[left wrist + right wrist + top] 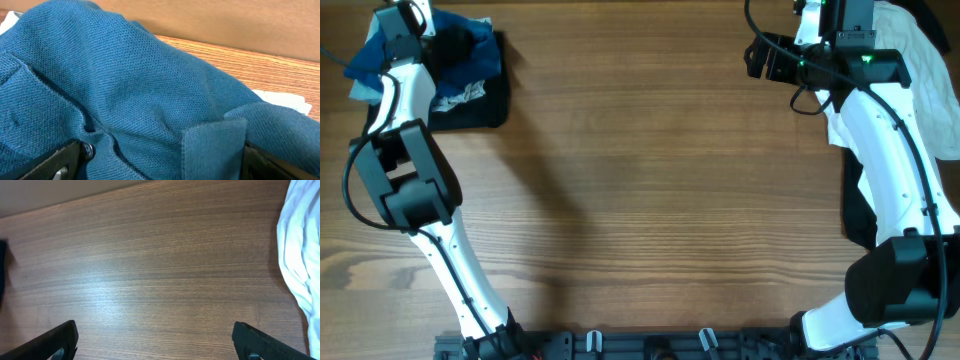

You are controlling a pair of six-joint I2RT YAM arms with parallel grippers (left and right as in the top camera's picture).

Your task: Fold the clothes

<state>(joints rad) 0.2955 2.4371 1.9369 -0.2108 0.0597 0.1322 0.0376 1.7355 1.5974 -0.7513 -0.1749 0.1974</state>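
Blue knitted polo shirt (125, 85) bulges between the fingers of the wide-spread left gripper (160, 160); the right gripper (155, 340) gapes just as wide over the bare wooden table (150, 270).

From overhead we see the left arm (405, 170) reaching into the far left corner. There the blue shirt lies heaped with a black garment (470, 55) and a white patterned cloth (460, 97). The right arm (885, 150) stands at the far right, beside a crumpled white garment (920, 60). In the left wrist view the blue knit fills the frame, and a folded flap of it lies between the dark fingers (60, 160), which sit far apart at the lower corners with cloth pressed against both. In the right wrist view we find the jaws far apart and holding nothing, with wood beneath them and the white garment at the right edge.
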